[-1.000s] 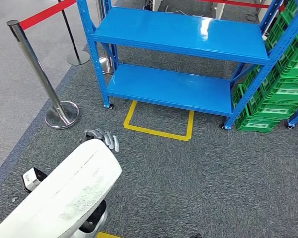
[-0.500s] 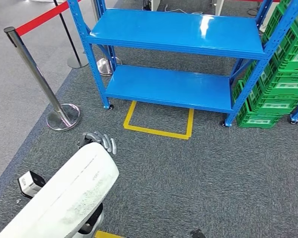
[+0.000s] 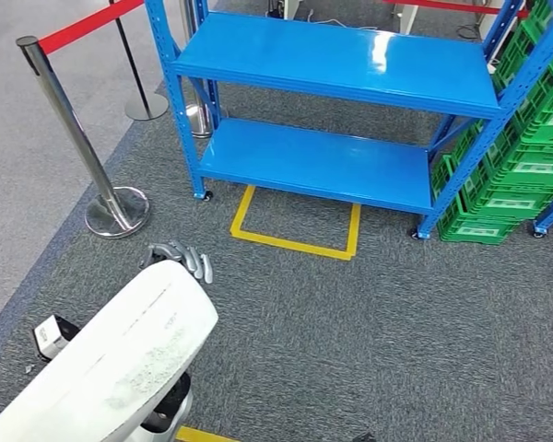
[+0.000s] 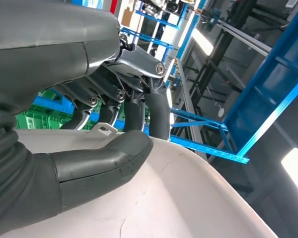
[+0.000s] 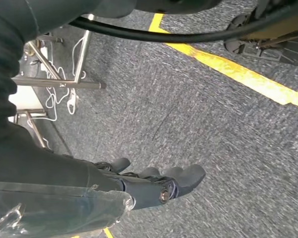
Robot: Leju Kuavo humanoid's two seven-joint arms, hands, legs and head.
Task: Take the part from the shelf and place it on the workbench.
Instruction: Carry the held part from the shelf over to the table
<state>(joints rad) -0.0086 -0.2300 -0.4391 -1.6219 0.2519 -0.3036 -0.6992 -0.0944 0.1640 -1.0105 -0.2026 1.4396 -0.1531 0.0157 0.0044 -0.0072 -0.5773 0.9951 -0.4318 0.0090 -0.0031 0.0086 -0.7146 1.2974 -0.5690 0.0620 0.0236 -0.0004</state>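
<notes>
The part (image 3: 127, 359) is a large white rounded shell at the lower left of the head view. My left hand (image 3: 180, 256) grips its far end, with the fingers hooked over the edge. In the left wrist view the thumb (image 4: 102, 158) lies on the part's (image 4: 177, 198) white surface and the darker fingers wrap its rim. My right hand (image 5: 151, 183) hangs above the grey carpet with its fingers loosely extended and nothing in them. The blue shelf (image 3: 329, 64) stands ahead with both of its boards bare.
A yellow taped square (image 3: 295, 244) marks the carpet in front of the shelf. A chrome stanchion (image 3: 86, 157) with a red belt (image 3: 86, 23) stands to the left. Stacked green crates (image 3: 531, 157) sit at the right. Metal legs and white cables (image 5: 61, 84) lie near my right side.
The whole view swayed slightly left and back, so the camera moved. The white part stays in my left hand in the same grip.
</notes>
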